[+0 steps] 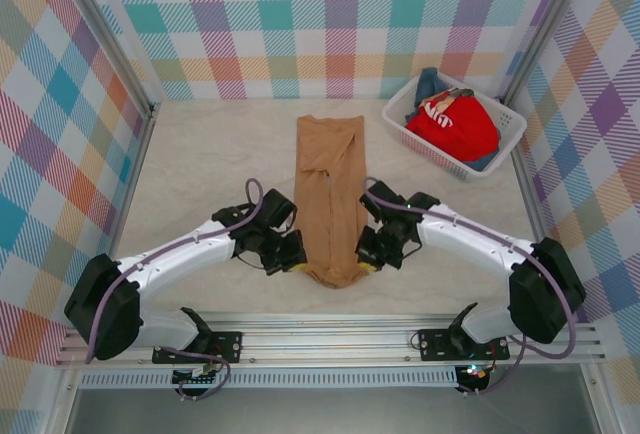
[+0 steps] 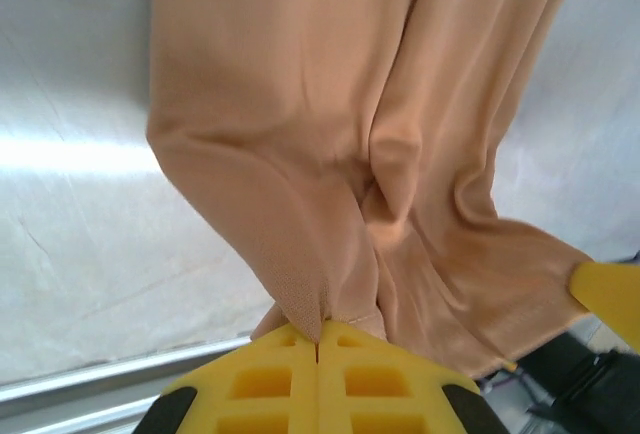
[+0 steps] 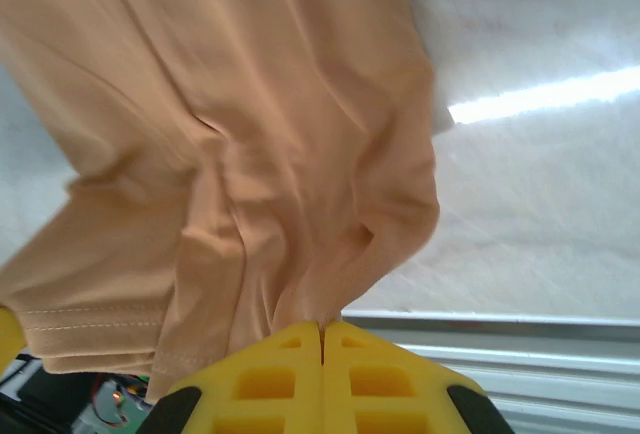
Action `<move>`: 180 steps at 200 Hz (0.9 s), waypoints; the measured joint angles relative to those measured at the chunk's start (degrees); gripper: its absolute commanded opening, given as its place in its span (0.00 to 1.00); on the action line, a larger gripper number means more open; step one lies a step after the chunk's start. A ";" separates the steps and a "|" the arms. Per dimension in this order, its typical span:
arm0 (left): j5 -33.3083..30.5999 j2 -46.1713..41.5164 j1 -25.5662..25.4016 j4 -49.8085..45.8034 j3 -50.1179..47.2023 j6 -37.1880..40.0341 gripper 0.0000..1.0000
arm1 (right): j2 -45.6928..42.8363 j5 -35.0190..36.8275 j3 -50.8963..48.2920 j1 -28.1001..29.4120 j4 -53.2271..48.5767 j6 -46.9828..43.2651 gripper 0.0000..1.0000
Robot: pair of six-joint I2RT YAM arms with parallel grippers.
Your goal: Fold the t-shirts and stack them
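A tan t-shirt (image 1: 330,194) lies as a long narrow strip down the middle of the table, its near end lifted. My left gripper (image 1: 296,262) is shut on the near left corner of that tan cloth (image 2: 330,154); its yellow jaws (image 2: 318,342) pinch a fold. On the other side my right gripper (image 1: 368,260) is shut on the near right corner of the tan cloth (image 3: 250,144), pinched between its yellow jaws (image 3: 321,332). A red t-shirt with white lettering (image 1: 455,124) lies in the basket on top of a blue one (image 1: 432,84).
The white lattice basket (image 1: 509,126) stands at the far right corner. Plaid walls enclose the table. A metal rail (image 1: 330,339) runs along the near edge, close below both grippers.
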 measured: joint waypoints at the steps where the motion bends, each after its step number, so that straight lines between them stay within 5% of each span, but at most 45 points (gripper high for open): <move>1: -0.04 0.04 0.13 0.00 0.07 -0.02 0.00 | 0.13 0.07 0.20 -0.11 0.00 -0.09 0.00; 86: -1.29 15.45 11.06 0.13 17.09 2.32 0.00 | 14.86 3.39 19.43 -10.97 -1.55 -7.15 0.00; 180: -1.16 31.91 18.14 -0.28 35.21 7.02 0.00 | 31.69 4.33 38.91 -16.09 -1.29 -11.30 0.00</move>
